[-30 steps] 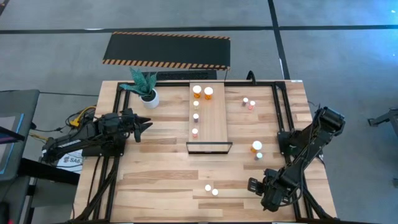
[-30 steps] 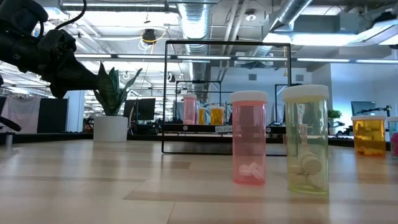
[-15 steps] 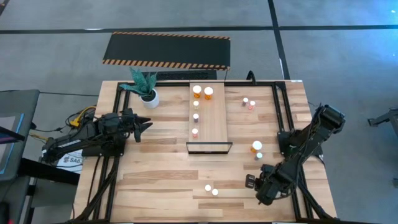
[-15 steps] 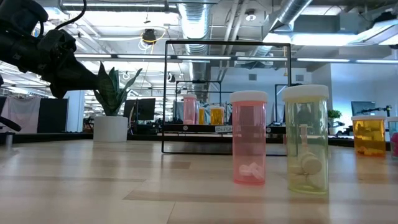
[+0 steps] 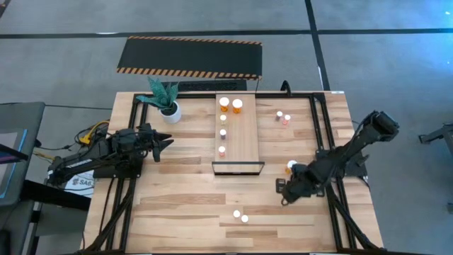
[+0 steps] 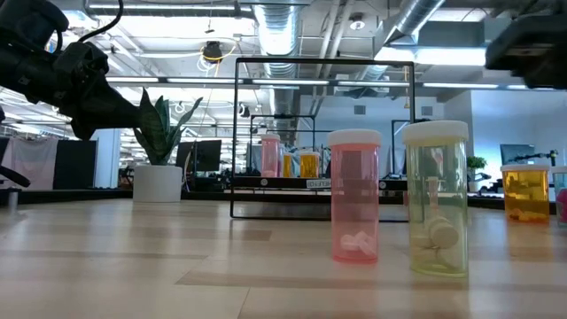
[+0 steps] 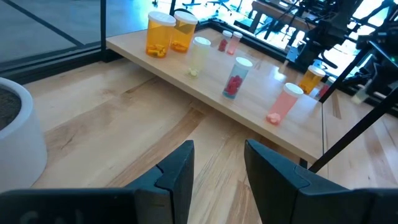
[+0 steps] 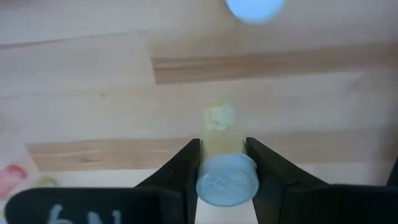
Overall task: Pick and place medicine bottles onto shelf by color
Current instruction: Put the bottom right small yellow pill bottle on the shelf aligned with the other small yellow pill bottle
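Observation:
The shelf lies mid-table with its dark frame at the near end. On it stand two orange medicine bottles and three small ones. My right gripper hangs near the shelf's near right corner, pointing down, shut on a yellowish white-capped bottle. My left gripper waits at the table's left, open with nothing between its fingers. It faces the bottles on the shelf. My right gripper pinches the yellowish bottle between its two fingers, on the body just under the white cap. The fingers come from above, pointing down. The bottle hangs upright below them, cap toward the wrist, and looks clear of the table.
A pink and a yellowish bottle stand near the front edge, close in the low view. An orange bottle is beside my right arm, and two small ones stand far right. A potted plant, black frame rails and a striped mat border the table.
My right gripper has gone from the table's near right corner up and toward the shelf's near end, rolling about its axis on the way. Its dark bulk has come into the low view at the top right. The loose bottles on the table stand as before.

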You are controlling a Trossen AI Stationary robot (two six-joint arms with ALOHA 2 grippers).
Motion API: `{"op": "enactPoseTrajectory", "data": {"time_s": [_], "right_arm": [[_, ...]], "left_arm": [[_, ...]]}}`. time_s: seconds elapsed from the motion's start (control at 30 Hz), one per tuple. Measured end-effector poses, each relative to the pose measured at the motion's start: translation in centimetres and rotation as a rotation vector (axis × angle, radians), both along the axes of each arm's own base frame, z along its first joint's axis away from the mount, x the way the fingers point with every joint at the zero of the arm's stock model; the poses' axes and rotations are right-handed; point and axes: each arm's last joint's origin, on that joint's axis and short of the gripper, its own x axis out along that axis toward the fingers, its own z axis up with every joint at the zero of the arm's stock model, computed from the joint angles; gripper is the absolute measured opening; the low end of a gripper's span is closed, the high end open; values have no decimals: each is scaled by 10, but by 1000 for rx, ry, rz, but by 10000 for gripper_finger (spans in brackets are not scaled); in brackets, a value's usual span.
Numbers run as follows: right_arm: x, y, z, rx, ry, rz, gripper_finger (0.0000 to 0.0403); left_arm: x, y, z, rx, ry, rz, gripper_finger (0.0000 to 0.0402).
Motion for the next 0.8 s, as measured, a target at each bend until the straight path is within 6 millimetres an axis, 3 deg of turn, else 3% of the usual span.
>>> {"op": "enactPoseTrajectory", "data": {"time_s": [0.33, 0.8], "right_arm": [[12, -47, 12, -7, -48, 138, 124], [21, -115, 31, -100, -66, 188, 123]], "left_arm": [[0, 0, 0, 0, 0, 0, 128], [0, 0, 0, 0, 0, 0, 128]]}}
